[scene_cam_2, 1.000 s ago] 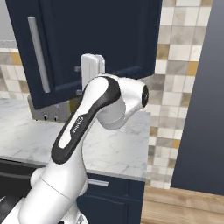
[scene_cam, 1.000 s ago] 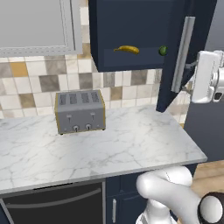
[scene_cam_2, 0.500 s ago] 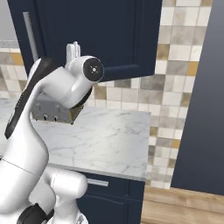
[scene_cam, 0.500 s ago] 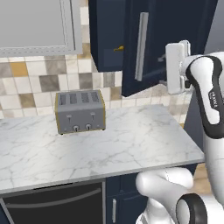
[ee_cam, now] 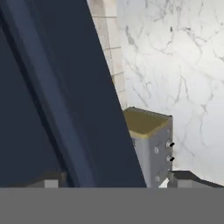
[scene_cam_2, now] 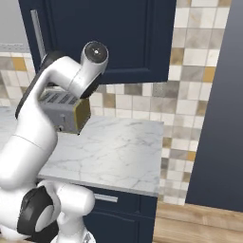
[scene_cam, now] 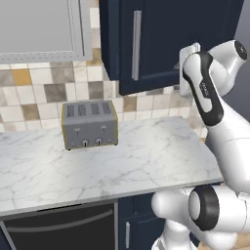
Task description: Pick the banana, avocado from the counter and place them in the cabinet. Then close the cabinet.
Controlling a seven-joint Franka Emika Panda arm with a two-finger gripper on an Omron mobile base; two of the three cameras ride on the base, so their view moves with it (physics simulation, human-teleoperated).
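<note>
While the arm is reaching up on the right side of the scene, one navy cabinet (scene_cam: 171, 39) is hanging on the far wall above the counter (scene_cam: 146, 151), just right of one light grey framed cabinet (scene_cam: 39, 24). Its single door is lying close to shut, though I cannot tell whether it is sitting fully flush. One silver handle (scene_cam: 136, 45) is running upright along the door's left side.

In the hand view the gripper (ee_cam: 118, 179) is pointing along the door's navy face (ee_cam: 43, 87). Its two dark tips are standing far apart at the bottom, spread wide and grasping nothing. Past the door edge, the same view is taking in the counter's marble (ee_cam: 175, 65) and a corner of the toaster (ee_cam: 151, 144).

One toaster (scene_cam: 90, 124) is sitting on the counter's far left part, close to the tiled wall (scene_cam: 39, 93). It is showing four slots on top and two knobs on its near face. From the right base view the arm's elbow is crossing in front of the toaster (scene_cam_2: 81, 116), and the cabinet (scene_cam_2: 118, 38) is hanging over both, with its handle (scene_cam_2: 37, 33) at the left edge. One marble counter (scene_cam_2: 118, 152) is stretching from the left to its right end, where the tiles are meeting a tall dark panel (scene_cam_2: 218, 118).
</note>
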